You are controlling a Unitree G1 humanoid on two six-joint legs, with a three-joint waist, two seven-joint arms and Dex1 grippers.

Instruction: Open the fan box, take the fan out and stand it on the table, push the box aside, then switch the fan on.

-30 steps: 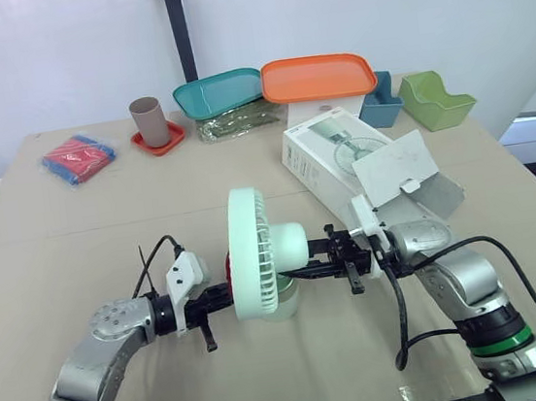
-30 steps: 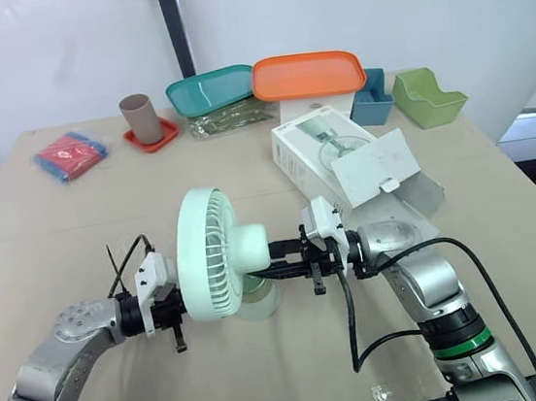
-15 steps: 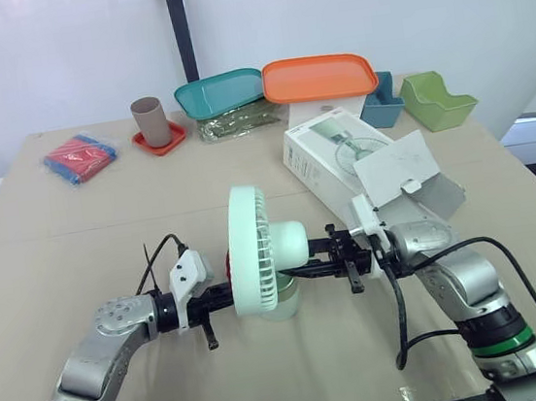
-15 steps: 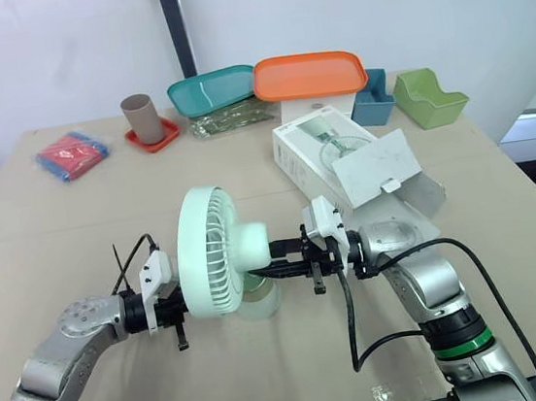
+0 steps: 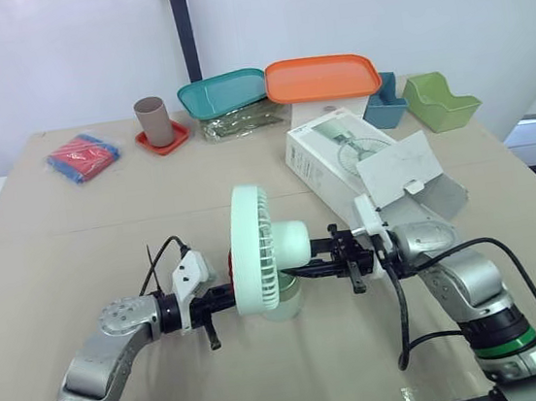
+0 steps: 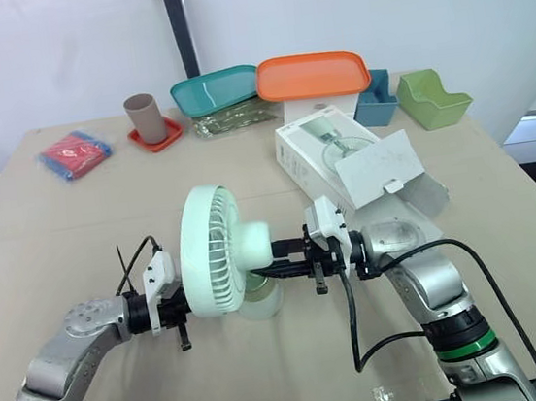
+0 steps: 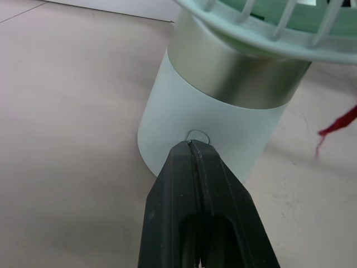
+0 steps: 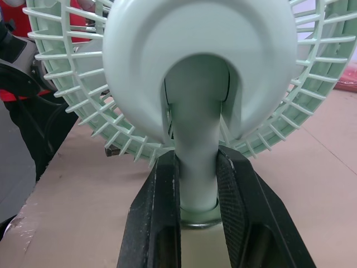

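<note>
The two head eyes look forward and down across the beige table [image 5: 69, 249] from a small sideways offset, and both wrist cameras face the pale green plastic desk fan [image 5: 252, 251] closely from opposite sides

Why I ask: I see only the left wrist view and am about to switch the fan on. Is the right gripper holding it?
Observer: Yes, the right gripper is shut on the stem of the fan.
Operator: Is it upright?
Observer: Yes, its base rests on the table.
Operator: Anything near it?
Observer: The box lies beyond the right arm, flap open, apart from the fan.
</note>
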